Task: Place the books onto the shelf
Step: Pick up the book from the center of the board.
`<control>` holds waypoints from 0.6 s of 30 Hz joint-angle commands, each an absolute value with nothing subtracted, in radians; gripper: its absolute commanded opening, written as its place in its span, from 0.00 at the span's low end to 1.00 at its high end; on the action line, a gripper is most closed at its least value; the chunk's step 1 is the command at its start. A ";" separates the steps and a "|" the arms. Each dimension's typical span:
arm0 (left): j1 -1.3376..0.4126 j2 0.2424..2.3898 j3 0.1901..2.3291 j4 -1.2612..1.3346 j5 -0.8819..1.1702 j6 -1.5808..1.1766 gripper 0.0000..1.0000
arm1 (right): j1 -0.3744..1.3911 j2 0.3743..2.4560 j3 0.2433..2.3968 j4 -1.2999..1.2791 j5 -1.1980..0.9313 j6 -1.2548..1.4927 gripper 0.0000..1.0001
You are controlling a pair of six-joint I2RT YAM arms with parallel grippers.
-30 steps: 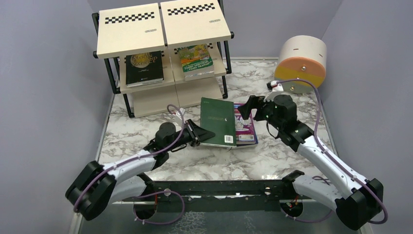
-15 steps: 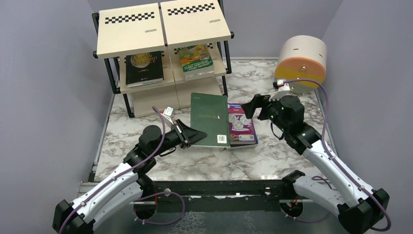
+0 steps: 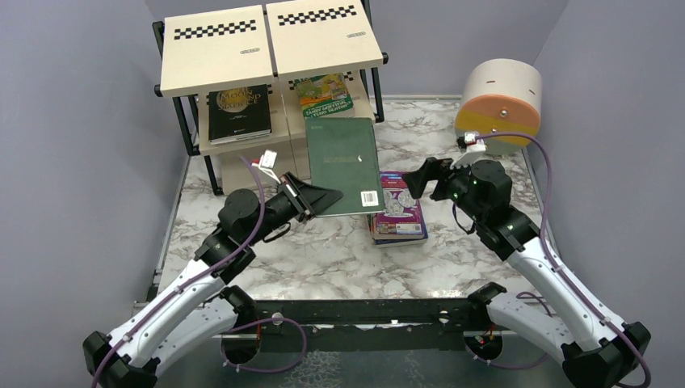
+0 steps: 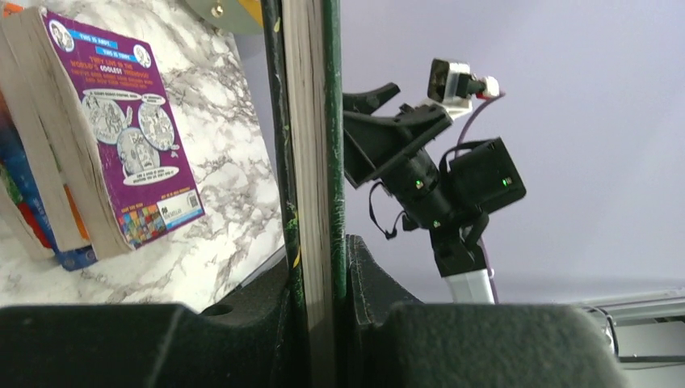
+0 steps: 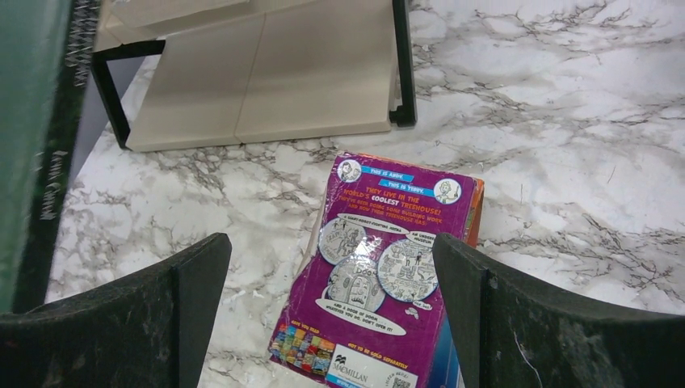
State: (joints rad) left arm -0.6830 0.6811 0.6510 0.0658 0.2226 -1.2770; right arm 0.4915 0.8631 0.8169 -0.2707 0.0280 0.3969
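Green cover up: clamps the dark green book (image 3: 343, 162) by its near edge in the left jaws, holds it clear of the worktop (image 3: 323, 259), far end up by the shelf (image 3: 214, 56). Spreads right jaws wide, empty, over the purple book (image 3: 400, 212).

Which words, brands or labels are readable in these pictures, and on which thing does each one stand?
"THEY LIVE IN THE WORLD'S COOLEST TREEHOUSE!": purple book, back cover.
"MACMILLAN": same cover, bottom.
"MOON", "SIXPENCE": black book on the shelf.
"Lewis Carroll", probably: spine of the green book.
Too blurred or small: title of the colourful book, shelf-top labels, purple cover's small print.
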 commanded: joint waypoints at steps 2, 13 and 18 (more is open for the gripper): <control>-0.690 0.774 0.717 0.282 0.176 -1.279 0.00 | 0.495 0.824 0.847 -0.285 0.002 0.394 0.94; -0.691 0.934 0.831 0.352 0.114 -1.251 0.00 | 0.495 0.794 0.818 -0.273 -0.029 0.399 0.94; -0.690 1.032 0.867 0.409 0.130 -1.268 0.00 | 0.495 0.792 0.818 -0.270 -0.023 0.386 0.94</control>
State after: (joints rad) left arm -0.6830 0.9848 0.8070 0.2420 0.1429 -1.2671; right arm 0.4915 0.8082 0.8165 -0.2840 -0.0067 0.3973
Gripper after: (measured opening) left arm 0.102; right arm 0.941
